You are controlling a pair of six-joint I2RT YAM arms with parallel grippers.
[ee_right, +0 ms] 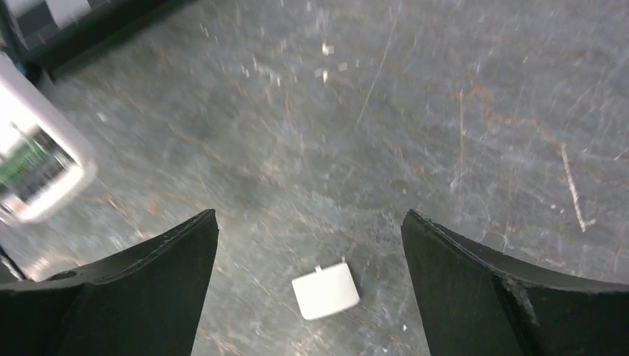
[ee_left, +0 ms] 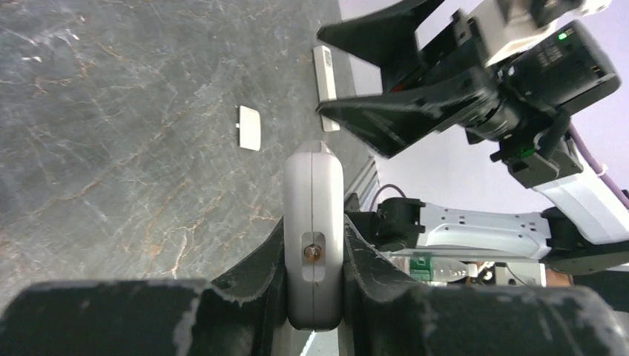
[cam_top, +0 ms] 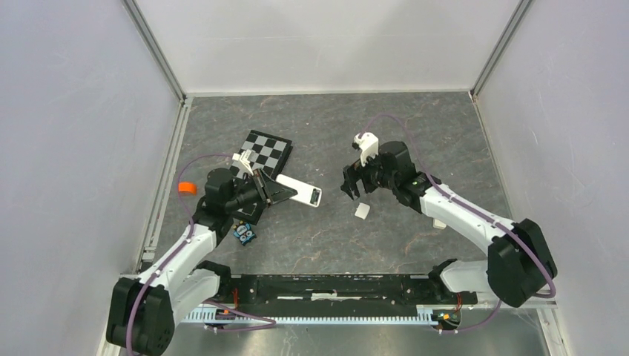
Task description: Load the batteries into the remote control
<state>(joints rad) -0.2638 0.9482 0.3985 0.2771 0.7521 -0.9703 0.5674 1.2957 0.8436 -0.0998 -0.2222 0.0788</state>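
The white remote control (cam_top: 298,191) is held off the table by my left gripper (cam_top: 271,194), which is shut on its near end. In the left wrist view I see the remote (ee_left: 314,200) end-on, squeezed between the two fingers of the left gripper (ee_left: 314,226). Its far end (ee_right: 33,167) shows a dark and green patch, too blurred to read. My right gripper (cam_top: 354,190) is open and empty, its jaws wide apart (ee_right: 308,216) above a small white square piece (ee_right: 325,290). I cannot make out any batteries as separate objects.
A checkered board (cam_top: 267,151) lies behind the left gripper. A small blue toy (cam_top: 244,233) sits by the left arm, and an orange piece (cam_top: 186,188) is at the left wall. The white square piece (cam_top: 363,211) lies mid-table, and another white piece (cam_top: 439,222) lies under the right arm.
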